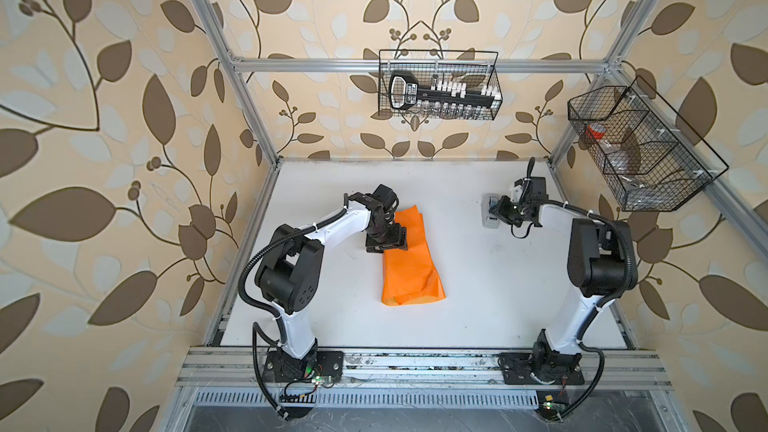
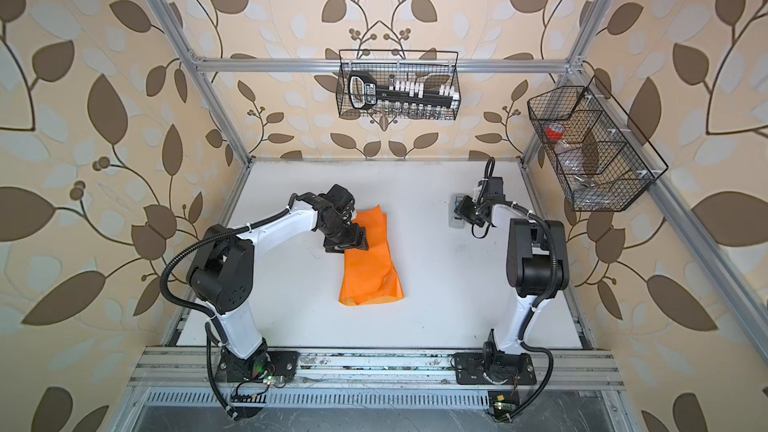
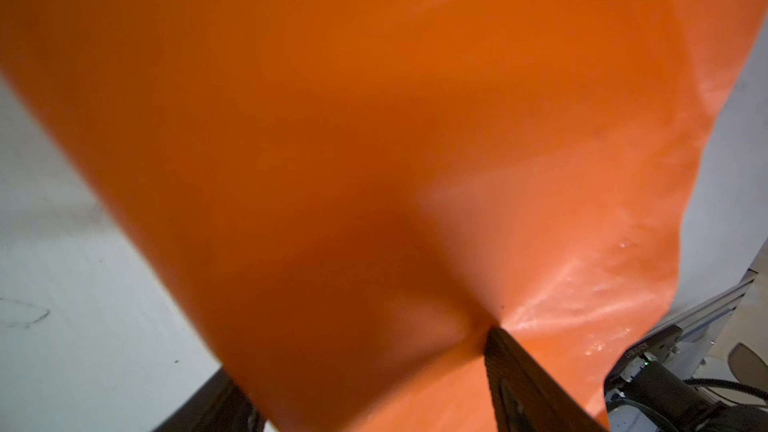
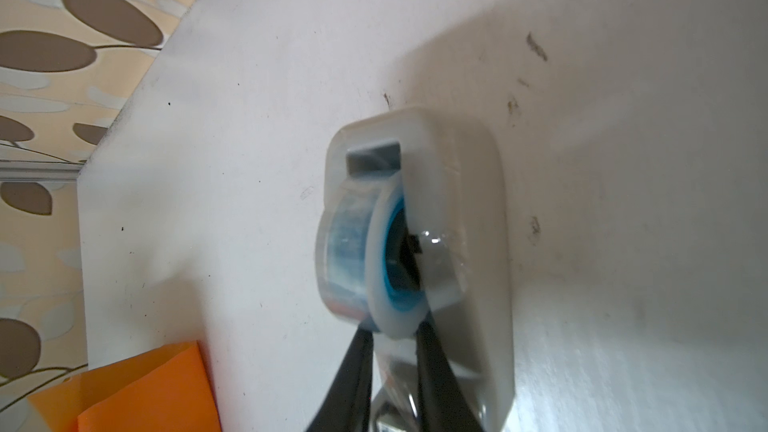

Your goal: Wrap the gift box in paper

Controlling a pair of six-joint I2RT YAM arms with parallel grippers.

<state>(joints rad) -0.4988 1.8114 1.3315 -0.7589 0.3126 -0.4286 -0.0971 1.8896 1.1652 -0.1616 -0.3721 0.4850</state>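
The orange paper (image 1: 411, 272) (image 2: 370, 276) lies folded in a long band on the white table, and the gift box is hidden. My left gripper (image 1: 386, 243) (image 2: 347, 243) sits on the band's far part. In the left wrist view the paper (image 3: 332, 118) bulges between the wide-set jaws of the left gripper (image 3: 357, 359), and one fingertip (image 3: 498, 342) dents it. My right gripper (image 1: 498, 211) (image 2: 463, 211) is at the grey-white tape dispenser (image 1: 489, 218) (image 4: 469, 184). In its wrist view the right gripper (image 4: 392, 332) has its jaws a narrow gap apart under the tape roll (image 4: 374, 251).
A wire basket (image 1: 438, 85) with tools hangs on the back rail. A second wire basket (image 1: 640, 147) hangs at the right frame post. The aluminium frame encloses the table (image 1: 478, 305), and both arm bases stand at the front edge.
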